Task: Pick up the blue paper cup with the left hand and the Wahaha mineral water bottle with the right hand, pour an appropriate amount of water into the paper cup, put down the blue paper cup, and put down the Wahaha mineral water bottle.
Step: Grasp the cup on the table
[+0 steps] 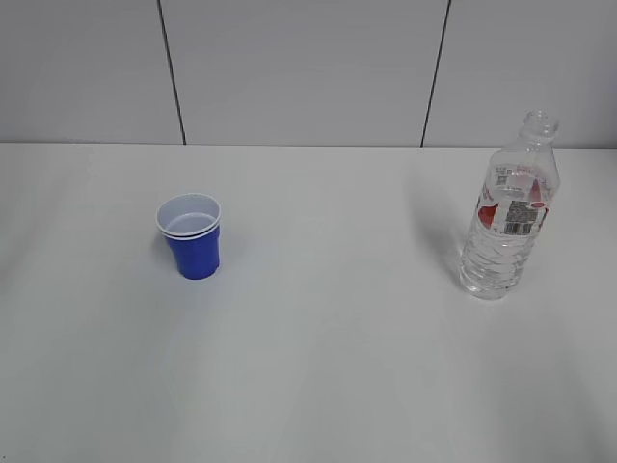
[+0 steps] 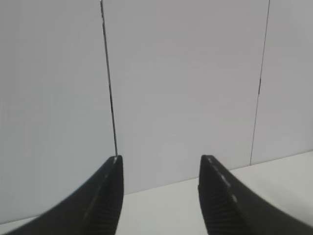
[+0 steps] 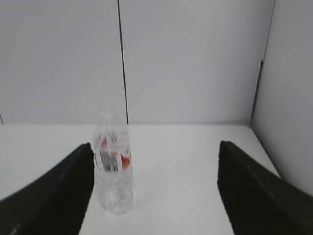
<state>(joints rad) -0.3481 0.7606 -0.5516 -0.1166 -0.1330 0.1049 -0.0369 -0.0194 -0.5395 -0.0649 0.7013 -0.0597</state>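
Exterior view. The blue paper cup [image 1: 192,236] stands upright on the white table [image 1: 328,367], its white interior and doubled white rim visible. Well to the right of the cup, and roughly level with it, stands the Wahaha mineral water bottle [image 1: 506,212], upright and capless, with its red-and-white label band below the shoulder. The water level inside the clear ribbed body is hard to make out. Neither arm appears in this view; cup and bottle stand free, touched by nothing. Behind the cup rises a grey panelled wall [image 1: 308,68] with two dark vertical seams.

Left wrist view. The left hand [image 2: 161,196] shows only as two black ribbed fingertips, cut off by the lower edge, spread apart with nothing between them. The cup is outside this view; only wall panels and a strip of table edge are seen.

Right wrist view. The right hand [image 3: 155,188] has its fingers wide apart and empty, both cropped at the frame's lower corners. The bottle [image 3: 115,171] stands some way ahead, close to the left-side finger [image 3: 54,196] in the picture, its neck blurred against the wall. The cup is not visible here.
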